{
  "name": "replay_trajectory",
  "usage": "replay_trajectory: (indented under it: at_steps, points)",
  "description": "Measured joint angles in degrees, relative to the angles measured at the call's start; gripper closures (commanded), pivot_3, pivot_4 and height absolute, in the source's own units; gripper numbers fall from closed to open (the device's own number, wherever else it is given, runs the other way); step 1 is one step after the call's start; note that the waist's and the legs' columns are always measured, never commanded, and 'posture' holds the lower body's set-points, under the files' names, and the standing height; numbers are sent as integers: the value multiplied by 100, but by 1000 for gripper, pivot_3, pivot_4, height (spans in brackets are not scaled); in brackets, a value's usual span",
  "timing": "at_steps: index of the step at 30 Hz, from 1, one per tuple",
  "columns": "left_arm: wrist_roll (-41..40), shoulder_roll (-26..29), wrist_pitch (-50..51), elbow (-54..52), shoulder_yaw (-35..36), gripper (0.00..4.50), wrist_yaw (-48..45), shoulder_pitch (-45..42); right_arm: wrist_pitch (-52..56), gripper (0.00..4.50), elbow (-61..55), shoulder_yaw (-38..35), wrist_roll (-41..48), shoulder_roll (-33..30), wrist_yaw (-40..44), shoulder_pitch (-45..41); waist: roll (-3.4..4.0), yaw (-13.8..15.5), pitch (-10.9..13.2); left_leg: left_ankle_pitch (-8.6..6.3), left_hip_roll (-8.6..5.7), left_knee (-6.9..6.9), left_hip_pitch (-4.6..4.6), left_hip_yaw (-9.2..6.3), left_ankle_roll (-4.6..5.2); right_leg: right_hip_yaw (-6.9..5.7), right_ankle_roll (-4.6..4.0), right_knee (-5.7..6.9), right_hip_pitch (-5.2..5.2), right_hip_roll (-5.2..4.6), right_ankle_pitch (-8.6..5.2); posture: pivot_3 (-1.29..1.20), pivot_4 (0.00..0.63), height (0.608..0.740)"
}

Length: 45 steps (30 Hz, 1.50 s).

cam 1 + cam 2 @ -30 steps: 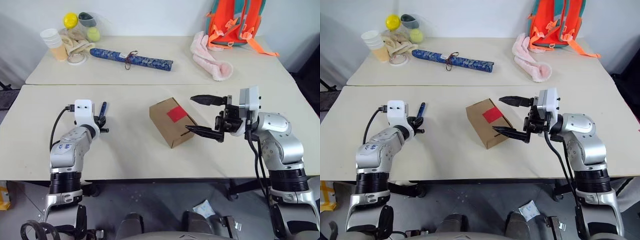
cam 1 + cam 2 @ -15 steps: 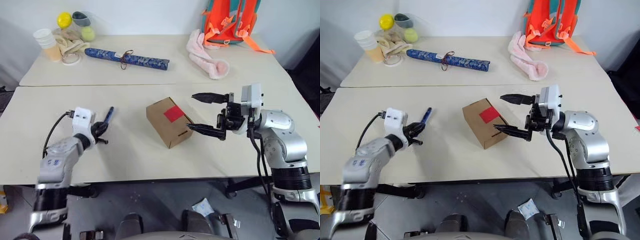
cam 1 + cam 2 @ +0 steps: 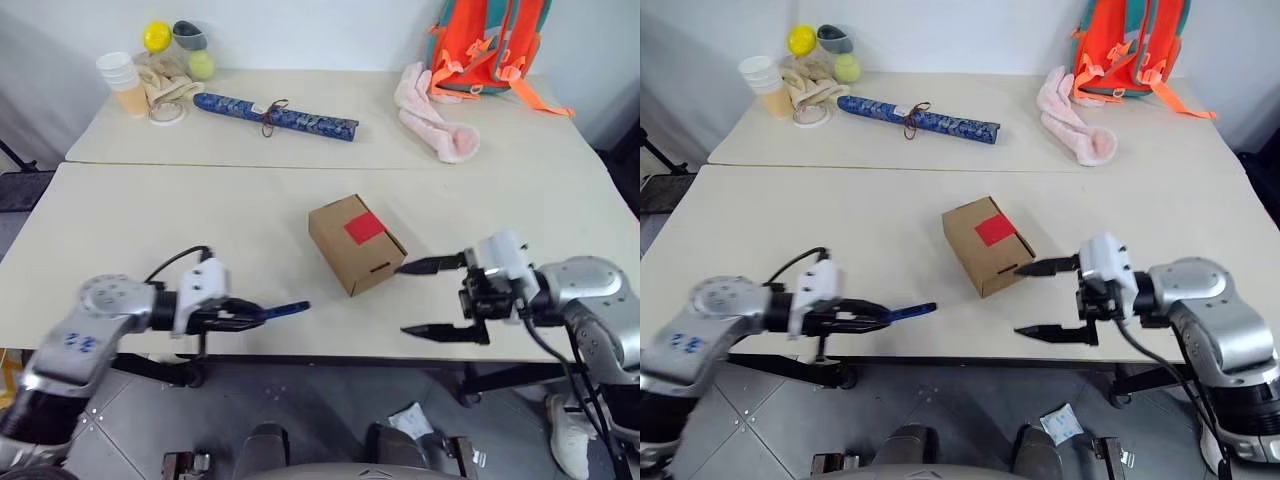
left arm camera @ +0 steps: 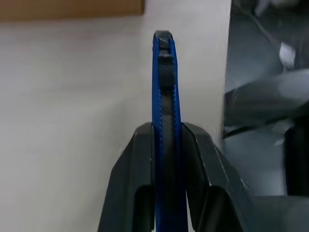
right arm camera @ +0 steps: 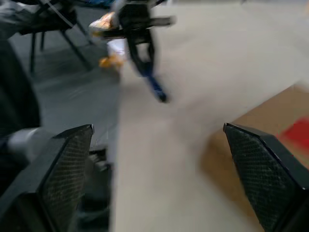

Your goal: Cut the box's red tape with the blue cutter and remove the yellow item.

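Note:
The brown cardboard box (image 3: 355, 245) lies mid-table with the red tape (image 3: 365, 228) on its lid. The yellow item is not visible. My left gripper (image 3: 255, 317) is at the table's front edge, left of the box, shut on the blue cutter (image 3: 287, 310). The cutter's tip points right, short of the box. In the left wrist view the cutter (image 4: 164, 92) stands clamped between both fingers (image 4: 140, 159). My right gripper (image 3: 435, 298) hangs open at the front edge, right of the box. Its upper finger ends close to the box's slotted end, with nothing between the fingers.
The back table holds a patterned blue roll (image 3: 277, 113), paper cups (image 3: 124, 80), a yellow ball (image 3: 156, 36), a pink cloth (image 3: 437, 117) and an orange backpack (image 3: 492, 45). Both grippers are near the front table's edge (image 3: 330, 352), with floor below.
My left gripper swung back and right to the front edge, turning the cutter to point at the box. My right gripper sank and drew back toward the edge, still open.

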Motion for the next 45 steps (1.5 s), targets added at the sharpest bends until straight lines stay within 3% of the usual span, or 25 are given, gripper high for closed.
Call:
replay_trajectory:
  at_steps: [2, 5, 11, 16, 24, 45]
  points:
    - [300, -234, -34, 109, -452, 4057, 56, -255, 49, 0, -149, 46, -135, -44, -157, 219, 0, -29, 0, 0, 0, -5, 2, 5, 0, 0, 0, 0, -3, 0, 0, 0, 150, 740]
    - [539, -647, 96, 246, -973, 4057, 115, -612, 54, 573, -208, 154, -376, -20, -497, 332, -3, -46, 2, 0, 0, -4, 1, 5, 0, 0, 0, 0, -5, 0, 0, 0, 150, 740]
    - [993, -808, 285, 423, -1570, 4057, -12, -1154, 23, 2693, -360, 523, -997, 119, -1075, 475, -7, -21, 0, 0, 0, 6, 3, 4, 1, 0, 1, -2, 4, 0, 0, 0, 150, 740]
    - [1030, -893, 746, 248, -1645, 4057, 15, -1204, 27, 4482, -366, 985, -1454, 238, -1366, 500, -8, 42, -1, -3, 0, 10, 2, 4, 6, 1, 1, -4, 6, -1, 1, 0, 150, 740]
    - [1058, -855, 954, 24, -1643, 4057, 51, -1133, 65, 4482, -224, 1520, -1864, 593, -1643, 330, -9, 21, -2, -3, 0, 8, 4, 4, 6, 1, 1, -3, 5, 0, 1, 0, 150, 740]
    - [1085, -837, 993, -46, -1702, 4057, 20, -1148, 188, 4482, 79, 1899, -2020, 996, -1652, -85, -9, 22, -2, -3, 0, 7, 4, 4, 6, 1, 1, -2, 6, 0, 1, 0, 150, 740]
